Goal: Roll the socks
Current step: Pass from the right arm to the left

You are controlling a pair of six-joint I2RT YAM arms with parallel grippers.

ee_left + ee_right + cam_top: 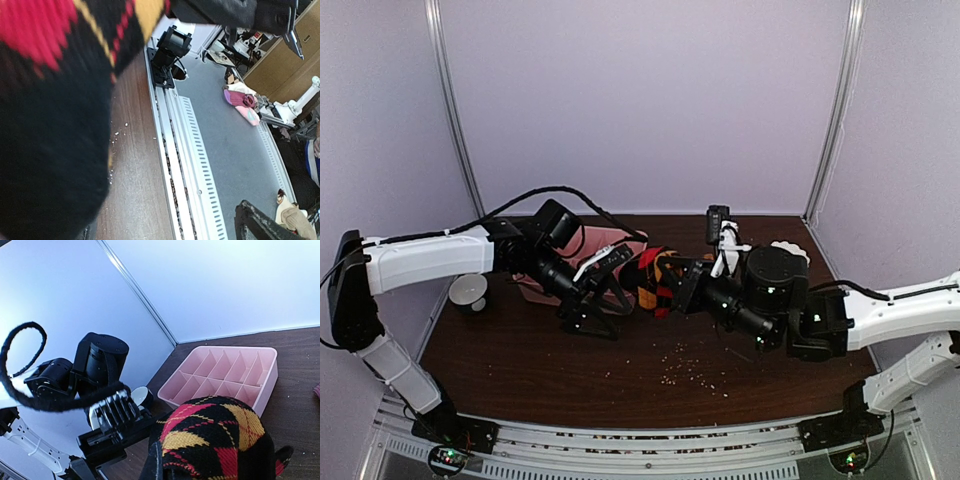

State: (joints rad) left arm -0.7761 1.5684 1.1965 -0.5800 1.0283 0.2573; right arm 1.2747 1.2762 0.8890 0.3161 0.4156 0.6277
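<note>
R claw (672, 287) shut on socks (652, 278), mid table (520, 360), just near of pink tray (620, 243). L claw (608, 292) wide open, gripping nothing, just left of socks.

Premises present as a robotics laboratory test cell: a dark wooden table (520, 370) boxed in by plain white panels (640, 100) on metal posts (453, 110), a slotted mounting rail (197, 165) along its near edge, and beyond it grey flooring (235, 145) and a brown cabinet (280, 60).

Both arms stretched inward. Left end effector (603, 292) wide open; right end effector (672, 285) clamped shut.
</note>
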